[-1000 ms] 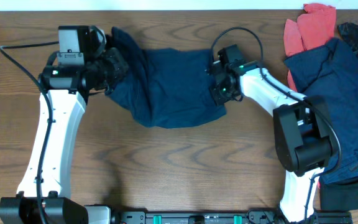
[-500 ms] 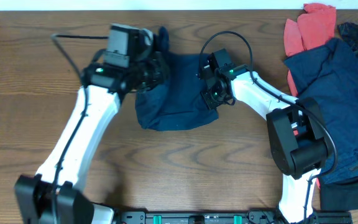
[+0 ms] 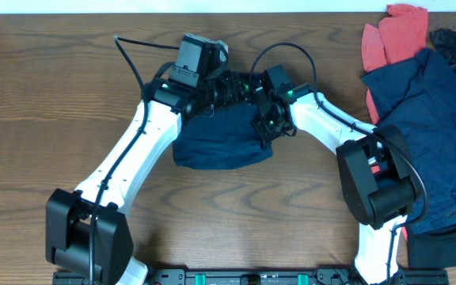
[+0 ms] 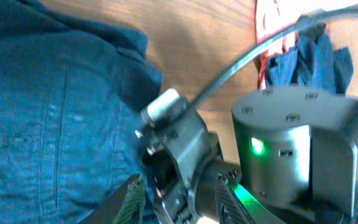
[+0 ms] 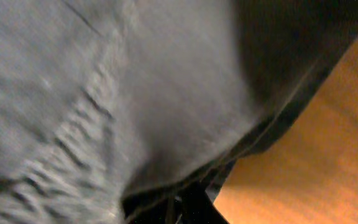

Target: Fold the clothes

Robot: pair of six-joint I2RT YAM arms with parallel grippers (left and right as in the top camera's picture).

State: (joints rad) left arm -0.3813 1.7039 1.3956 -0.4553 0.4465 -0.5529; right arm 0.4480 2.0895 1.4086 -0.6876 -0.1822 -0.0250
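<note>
Shorts (image 3: 216,144) lay folded at centre frame. Left gripper (image 3: 242,87) and right gripper (image 3: 262,129) met over their upper right edge. The left jaws were part open, the right jaws closed.

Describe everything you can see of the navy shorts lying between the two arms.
The shorts are plain dark navy, soft woven cloth, with stitched seams in the left wrist view. They lie doubled over in a compact, rumpled heap on the wooden table, their lower edge rounded. The left gripper and right gripper meet over their upper right part; the left does not clamp the cloth; whether the right does cannot be told. They lie apart from the pile of other garments.
</note>
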